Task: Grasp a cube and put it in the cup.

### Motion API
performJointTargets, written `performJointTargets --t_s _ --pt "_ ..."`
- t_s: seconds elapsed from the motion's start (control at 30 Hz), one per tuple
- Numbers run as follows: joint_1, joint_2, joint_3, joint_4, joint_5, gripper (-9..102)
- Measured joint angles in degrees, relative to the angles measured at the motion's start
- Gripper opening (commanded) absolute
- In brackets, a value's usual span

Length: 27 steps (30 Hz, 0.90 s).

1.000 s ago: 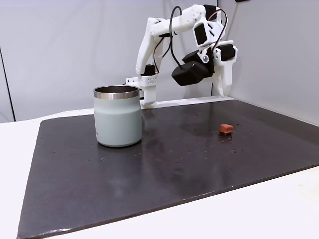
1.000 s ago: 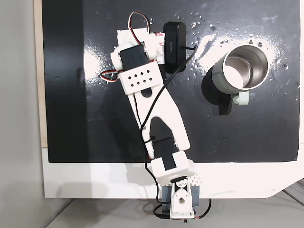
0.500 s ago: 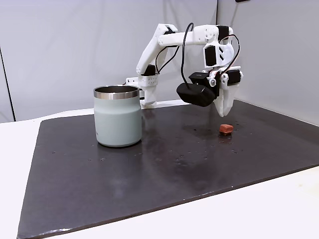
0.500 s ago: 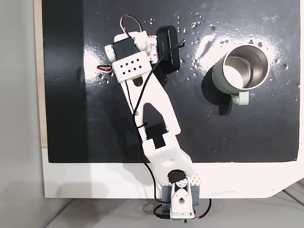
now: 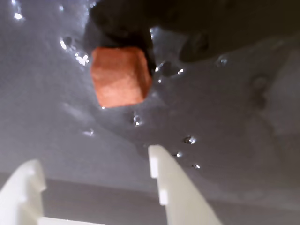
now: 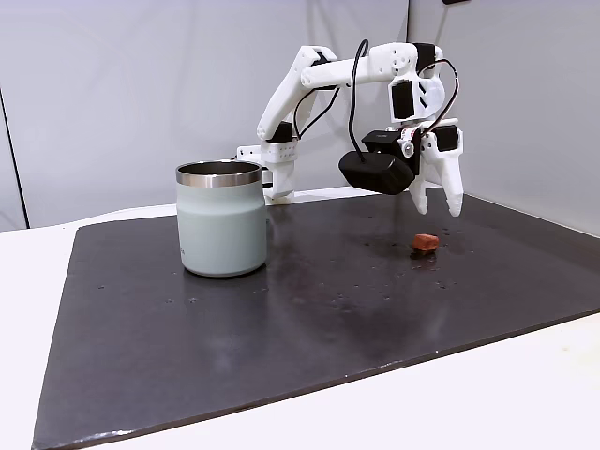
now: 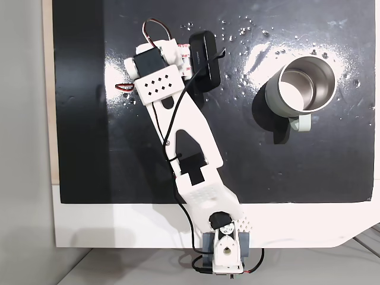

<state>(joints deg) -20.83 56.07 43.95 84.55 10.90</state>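
Two spread fingers of the hand (image 6: pixel 442 211) are hanging just above the cube (image 6: pixel 425 242), pointing down at the bench (image 6: pixel 281 309).

The arm (image 6: pixel 319 70) reaches out, end effector (image 6: pixel 437 204) pointing down, fingers parted.

A bare robot test bench, more lab corner than living space.

Plain grey partition walls (image 6: pixel 112 94) close it in at twelve and three o'clock in a fixed view, with nothing hung on them. A white counter (image 6: pixel 525 394) carries a dark, glossy mat (image 6: pixel 309 309) speckled with droplets. At six o'clock in a fixed view, the white 3D-printed arm (image 7: pixel 190 148) is clamped by its base (image 7: pixel 224 252) to the counter's edge, red and black servo wires looping loose above it. No household clutter, just rig and work surface.
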Motion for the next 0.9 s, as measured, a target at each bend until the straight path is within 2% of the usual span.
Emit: performJointTargets --t_s 0.9 --pt "2.8 -14.9 -10.7 2.0 0.2 26"
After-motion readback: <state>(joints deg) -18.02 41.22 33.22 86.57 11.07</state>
